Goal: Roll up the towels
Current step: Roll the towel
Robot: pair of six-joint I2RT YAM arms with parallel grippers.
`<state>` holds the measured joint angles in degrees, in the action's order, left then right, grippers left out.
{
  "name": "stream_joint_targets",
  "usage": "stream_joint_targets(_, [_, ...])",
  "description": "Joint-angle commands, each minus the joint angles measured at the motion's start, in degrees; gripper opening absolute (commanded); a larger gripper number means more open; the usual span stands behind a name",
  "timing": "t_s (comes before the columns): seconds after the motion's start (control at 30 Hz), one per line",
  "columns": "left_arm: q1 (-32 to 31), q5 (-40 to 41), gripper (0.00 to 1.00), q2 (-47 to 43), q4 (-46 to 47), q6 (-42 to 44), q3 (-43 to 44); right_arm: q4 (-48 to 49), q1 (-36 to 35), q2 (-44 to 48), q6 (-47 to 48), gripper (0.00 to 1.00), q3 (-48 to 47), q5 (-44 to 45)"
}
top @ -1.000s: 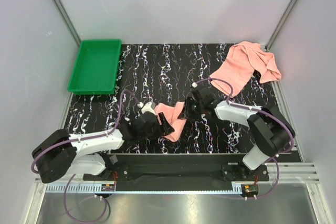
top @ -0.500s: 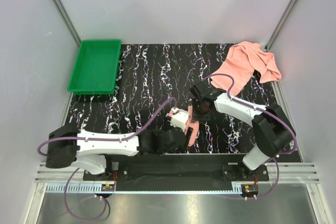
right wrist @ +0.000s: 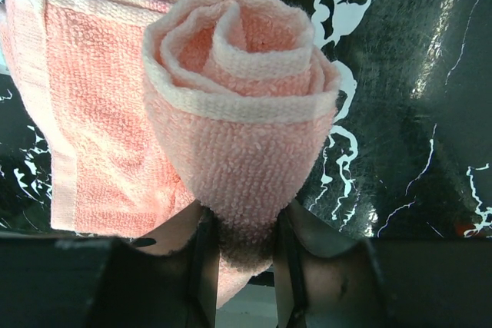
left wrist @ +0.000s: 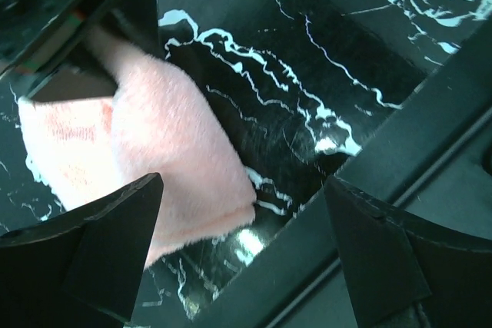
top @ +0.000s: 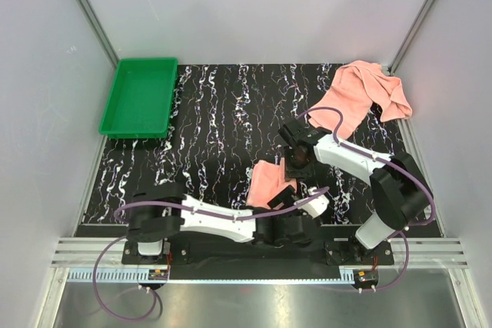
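One salmon-pink towel (top: 267, 182) lies near the front middle of the table. Its far end is wound into a roll (right wrist: 238, 105), and the flat tail (right wrist: 92, 128) spreads to one side of it. My right gripper (right wrist: 242, 255) is shut on the roll, one finger on each side; from above it (top: 296, 163) stands at the towel's right end. My left gripper (left wrist: 242, 247) hangs open over the towel's near corner (left wrist: 177, 167) by the table's front edge, gripping nothing; from above it (top: 286, 209) is low and just right of centre. The second towel (top: 361, 97) lies crumpled at the back right.
A green tray (top: 140, 97) stands at the back left. The black front rail (left wrist: 400, 136) runs just under my left gripper. The left arm (top: 215, 224) stretches along the near edge. Grey walls enclose the table on three sides.
The left arm has swung right along the front edge, and its jaws have opened off the towel. The towel has shifted right with it. The right gripper keeps its hold on the roll.
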<state>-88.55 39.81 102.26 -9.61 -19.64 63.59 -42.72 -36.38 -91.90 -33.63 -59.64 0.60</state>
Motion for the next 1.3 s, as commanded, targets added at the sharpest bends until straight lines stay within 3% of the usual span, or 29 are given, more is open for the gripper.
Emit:
stream_joint_targets(0.0, [0.2, 5.3, 0.93, 4.3, -0.6, 1.0, 5.0, -1.1, -0.6, 0.7, 1.0, 0.34, -1.4, 1.2])
stream_joint_targets(0.23, [1.2, 9.1, 0.91, 8.3, -9.2, -8.6, 7.0, -1.1, -0.6, 0.3, 1.7, 0.34, -1.4, 1.2])
stream_joint_targets(0.33, [2.7, 9.1, 0.85, 8.1, -11.0, -11.6, 5.7, -1.0, -0.6, 0.1, 1.9, 0.35, -1.4, 1.0])
stream_joint_targets(0.57, [2.9, 7.7, 0.62, 8.3, -10.9, -13.8, 1.6, -1.5, -0.6, -0.8, 2.5, 0.37, -2.7, 1.1])
stream_joint_targets(0.7, [3.0, 6.5, 0.43, 9.4, -10.5, -14.3, 0.8, -1.7, -0.5, -1.4, 2.6, 0.38, -3.1, 1.2])
stream_joint_targets(0.73, [3.0, 6.4, 0.34, 9.4, -10.3, -14.3, 0.7, -1.7, -0.6, -1.6, 2.7, 0.38, -3.2, 1.4])
stream_joint_targets(0.83, [3.1, 6.2, 0.23, 8.7, -10.9, -14.6, 0.4, -2.3, -0.4, -2.4, 3.1, 0.44, -3.8, 2.3])
stream_joint_targets(0.97, [3.3, 4.6, 0.20, 6.3, -10.3, -14.9, -1.2, -2.9, 0.6, -3.5, 4.0, 0.58, -5.5, 2.9])
stream_joint_targets(1.1, [4.0, 1.8, 0.20, 2.3, -10.3, -16.0, -3.1, -3.9, 3.7, -3.5, 5.7, 0.80, -7.3, 3.5])
stream_joint_targets(1.27, [5.1, -1.3, 0.19, -2.4, -9.3, -18.4, -6.6, -4.1, 12.6, -3.1, 8.9, 0.89, -9.8, 3.4])
